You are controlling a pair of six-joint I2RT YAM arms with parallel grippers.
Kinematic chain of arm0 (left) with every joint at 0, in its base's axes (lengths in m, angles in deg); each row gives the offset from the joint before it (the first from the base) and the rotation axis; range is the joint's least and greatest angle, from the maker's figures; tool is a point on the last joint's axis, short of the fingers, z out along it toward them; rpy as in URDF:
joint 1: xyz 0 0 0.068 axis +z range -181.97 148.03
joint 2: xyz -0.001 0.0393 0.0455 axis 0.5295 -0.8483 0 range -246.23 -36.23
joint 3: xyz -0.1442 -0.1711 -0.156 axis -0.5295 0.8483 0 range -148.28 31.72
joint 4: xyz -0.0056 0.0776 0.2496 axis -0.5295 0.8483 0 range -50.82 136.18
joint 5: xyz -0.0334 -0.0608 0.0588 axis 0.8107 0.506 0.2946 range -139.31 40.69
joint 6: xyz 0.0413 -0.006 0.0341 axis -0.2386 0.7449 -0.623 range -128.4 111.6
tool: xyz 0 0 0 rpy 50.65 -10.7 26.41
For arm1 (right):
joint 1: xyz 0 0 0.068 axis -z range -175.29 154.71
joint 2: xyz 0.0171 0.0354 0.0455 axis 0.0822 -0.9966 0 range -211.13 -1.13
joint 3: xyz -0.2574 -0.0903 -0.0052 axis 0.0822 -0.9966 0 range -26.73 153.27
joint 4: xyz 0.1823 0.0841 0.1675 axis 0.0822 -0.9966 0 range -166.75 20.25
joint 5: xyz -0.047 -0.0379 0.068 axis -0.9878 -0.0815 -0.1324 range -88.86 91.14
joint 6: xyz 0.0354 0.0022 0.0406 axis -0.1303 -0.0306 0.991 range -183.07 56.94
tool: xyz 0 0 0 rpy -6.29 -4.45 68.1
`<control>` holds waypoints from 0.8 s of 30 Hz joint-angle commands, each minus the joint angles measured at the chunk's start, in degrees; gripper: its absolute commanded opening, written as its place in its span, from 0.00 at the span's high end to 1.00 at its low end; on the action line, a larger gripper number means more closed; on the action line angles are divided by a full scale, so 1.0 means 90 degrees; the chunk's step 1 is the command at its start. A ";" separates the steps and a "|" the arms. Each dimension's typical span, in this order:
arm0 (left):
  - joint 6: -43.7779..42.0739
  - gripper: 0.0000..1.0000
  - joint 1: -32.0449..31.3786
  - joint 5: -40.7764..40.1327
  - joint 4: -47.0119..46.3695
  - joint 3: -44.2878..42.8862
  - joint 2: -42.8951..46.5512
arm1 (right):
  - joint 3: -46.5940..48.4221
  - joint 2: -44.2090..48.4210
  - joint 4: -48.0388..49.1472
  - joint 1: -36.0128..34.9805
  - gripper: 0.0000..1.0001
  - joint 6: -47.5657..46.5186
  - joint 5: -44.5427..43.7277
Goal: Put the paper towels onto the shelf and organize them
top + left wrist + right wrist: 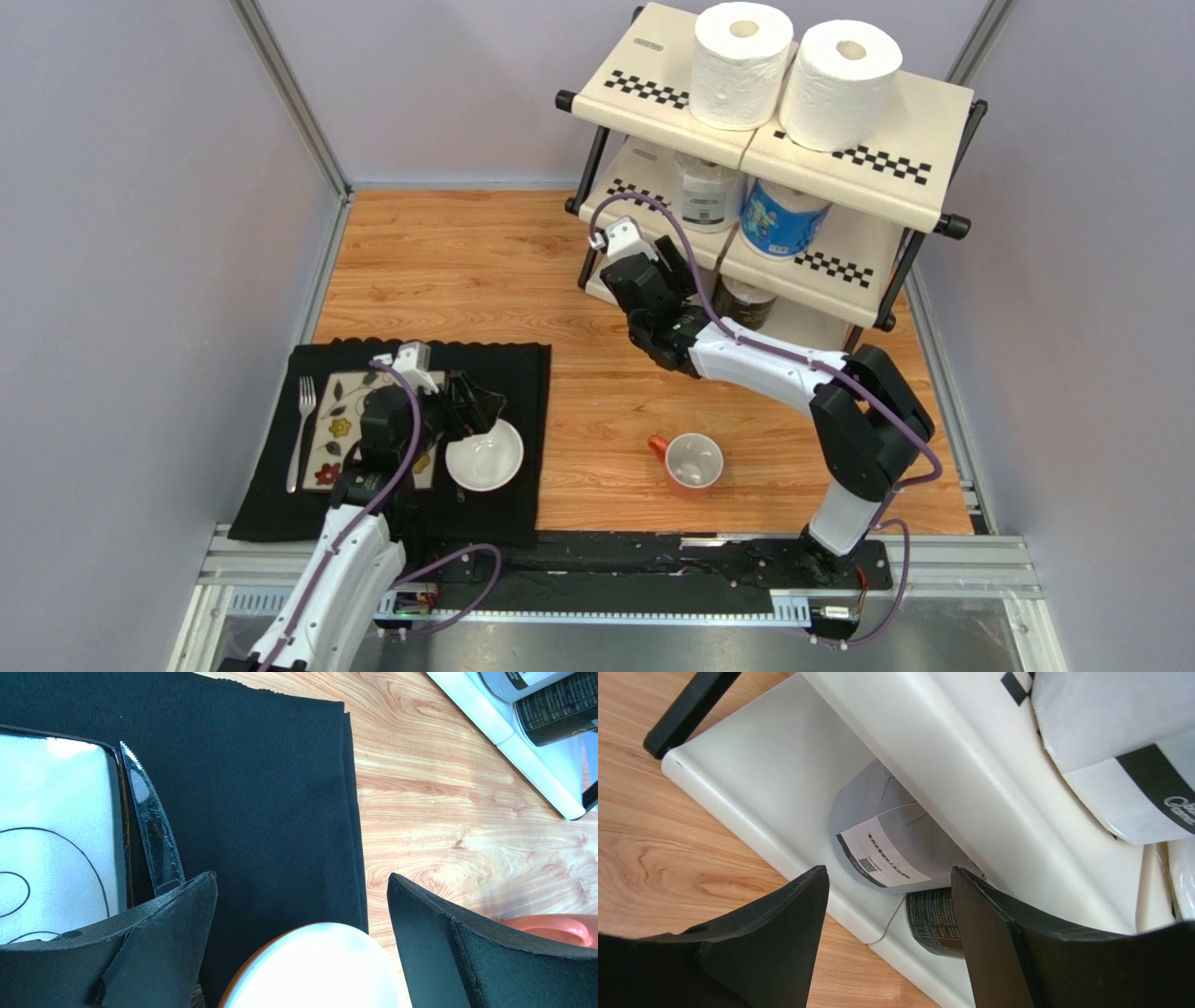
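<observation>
The right gripper (pixel 887 875) stood released at the low left end of the shelf (pixel 773 777), its fingers apart with nothing between them, facing the grey roll (pixel 892 833) that sat on the bottom tier with the black roll (pixel 934 917) just beside it. The two white rolls (pixel 741 63) stood on the top tier, and the clear-wrapped roll (pixel 706 189) and the blue roll (pixel 781 217) on the middle one, so all six seemed shelved and the step in hand looked like leaving the grey roll cleanly. To do that well, the arm would have to draw straight back along its line of approach. It would need its fingers spread so neither pad dragged the wrapper, and to stay low enough to clear the edge of the middle tier and the black frame tube at the corner. The left gripper (pixel 302 876) hung wide open over the white bowl (pixel 316 966) and the black mat (pixel 267 777), grasping nothing. From above, the bottom tier was mostly hidden under the tier over it and the right arm. Whether the grey and black rolls touched, and whether the grey one stood upright, could not be told. Its label was too small to read, and the black roll was half covered by a finger.
</observation>
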 commanded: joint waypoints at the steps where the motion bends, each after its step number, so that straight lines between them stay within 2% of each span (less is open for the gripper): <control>1: 0.0098 0.01 0.0067 0.0078 -0.0176 -0.0021 0.0051 | -0.0163 0.0692 0.0101 0.0024 0.29 0.0270 0.0152; 8: 0.0059 0.01 0.0058 0.0000 0.0068 -0.0167 0.0109 | -0.0515 0.1239 -0.0523 -0.0386 0.29 0.0739 0.1245; 15: -0.0019 0.01 0.0058 -0.0127 0.0410 -0.0470 0.0178 | -0.0788 0.2029 -0.0924 -0.1176 0.28 0.1539 0.2310; 21: -0.0273 0.01 0.0058 -0.0195 0.0937 -0.1036 0.0081 | -0.1091 0.3541 -0.1422 -0.1645 0.28 0.2301 0.3209; 24: -0.0439 0.01 0.0058 -0.0283 0.1181 -0.1397 0.0012 | -0.1276 0.4547 -0.1744 -0.1812 0.20 0.2546 0.3180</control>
